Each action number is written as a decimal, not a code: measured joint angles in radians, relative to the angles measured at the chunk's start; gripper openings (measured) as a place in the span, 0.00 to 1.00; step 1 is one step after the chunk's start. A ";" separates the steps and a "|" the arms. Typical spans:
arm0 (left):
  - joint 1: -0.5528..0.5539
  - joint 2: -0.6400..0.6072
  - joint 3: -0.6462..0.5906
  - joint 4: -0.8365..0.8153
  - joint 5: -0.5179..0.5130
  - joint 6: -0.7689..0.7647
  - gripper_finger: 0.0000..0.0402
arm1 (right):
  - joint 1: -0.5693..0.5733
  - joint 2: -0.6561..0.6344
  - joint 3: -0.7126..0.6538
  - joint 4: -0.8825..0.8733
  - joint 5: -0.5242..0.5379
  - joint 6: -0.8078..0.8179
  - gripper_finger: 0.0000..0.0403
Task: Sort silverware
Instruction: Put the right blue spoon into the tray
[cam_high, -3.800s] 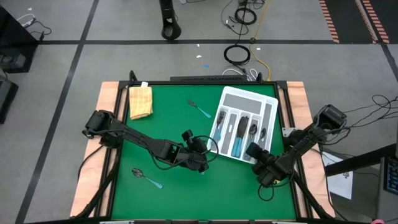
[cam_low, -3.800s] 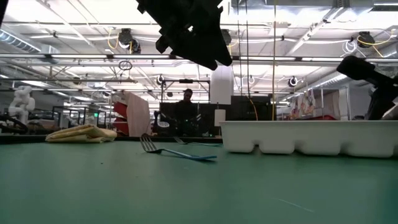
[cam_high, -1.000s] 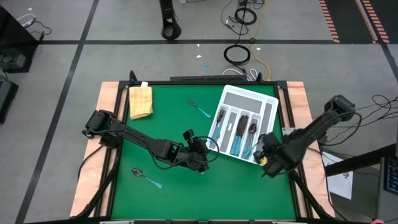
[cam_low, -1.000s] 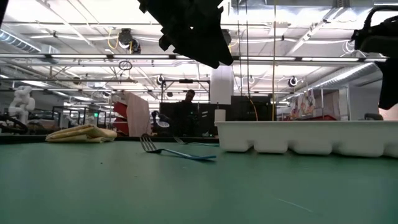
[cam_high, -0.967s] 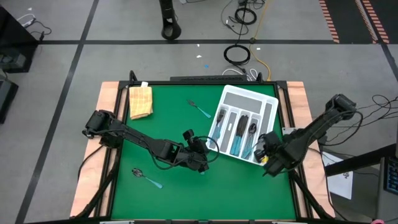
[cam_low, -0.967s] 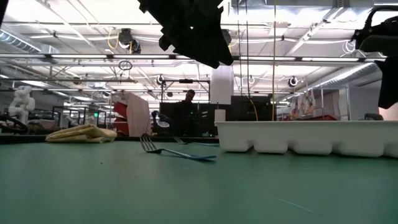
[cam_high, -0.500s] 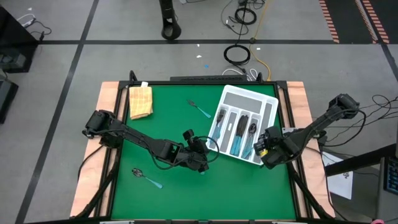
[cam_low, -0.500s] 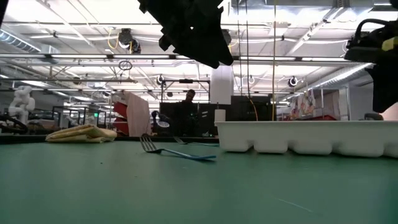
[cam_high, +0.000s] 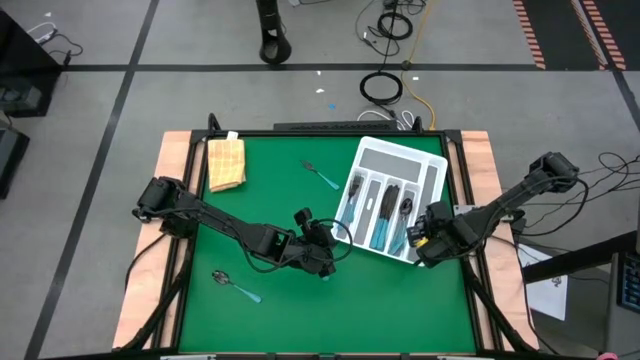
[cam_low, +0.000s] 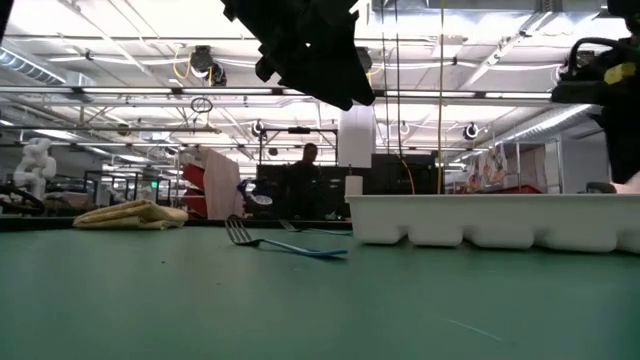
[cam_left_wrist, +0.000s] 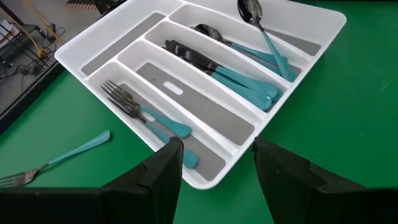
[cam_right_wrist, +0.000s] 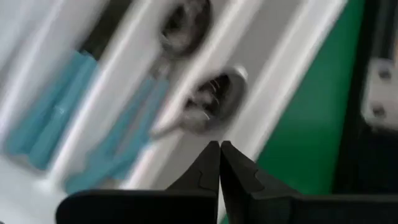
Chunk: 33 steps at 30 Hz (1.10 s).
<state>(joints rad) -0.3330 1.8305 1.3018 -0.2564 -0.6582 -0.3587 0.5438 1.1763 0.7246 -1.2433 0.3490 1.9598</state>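
Observation:
The silverware has silvery heads and teal handles. Most of it lies sorted in the white divided tray (cam_high: 432, 170), with forks (cam_left_wrist: 146, 115), knives (cam_left_wrist: 217, 71) and spoons (cam_left_wrist: 264, 34) in separate compartments. A loose fork (cam_high: 321, 177) lies on the green mat left of the tray, and a loose spoon (cam_high: 236, 287) lies near the front left. My left gripper (cam_left_wrist: 214, 171) hangs open above the mat at the tray's near left corner, holding nothing. My right gripper (cam_right_wrist: 219, 163) is shut and empty, pointing steeply down over the spoon compartments (cam_right_wrist: 186, 99) at the tray's near right end.
A folded yellow cloth (cam_high: 226, 161) lies at the mat's far left corner. In the low view the loose fork (cam_low: 285, 244) lies between the cloth (cam_low: 130, 213) and the tray (cam_low: 490, 220). Bare green mat spreads along the near edge (cam_high: 340, 320).
My right gripper, opened and shut again since, has moved a little toward the table's far edge, from beside the tray's near right corner to above it, and has rolled about its own axis. My left gripper has kept still.

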 joint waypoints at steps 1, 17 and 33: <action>0.000 0.000 0.000 0.000 0.000 0.001 0.50 | 0.000 0.000 0.000 -0.016 -0.029 0.004 0.00; 0.005 0.000 0.000 0.000 0.000 0.008 0.50 | -0.127 0.027 0.000 0.006 -0.069 0.085 0.00; 0.005 0.000 0.000 -0.054 0.007 0.060 0.50 | -0.222 0.133 0.000 0.077 -0.110 0.109 0.00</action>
<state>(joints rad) -0.3275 1.8305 1.3022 -0.3102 -0.6514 -0.2983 0.3221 1.3095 0.7242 -1.1660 0.2392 2.0693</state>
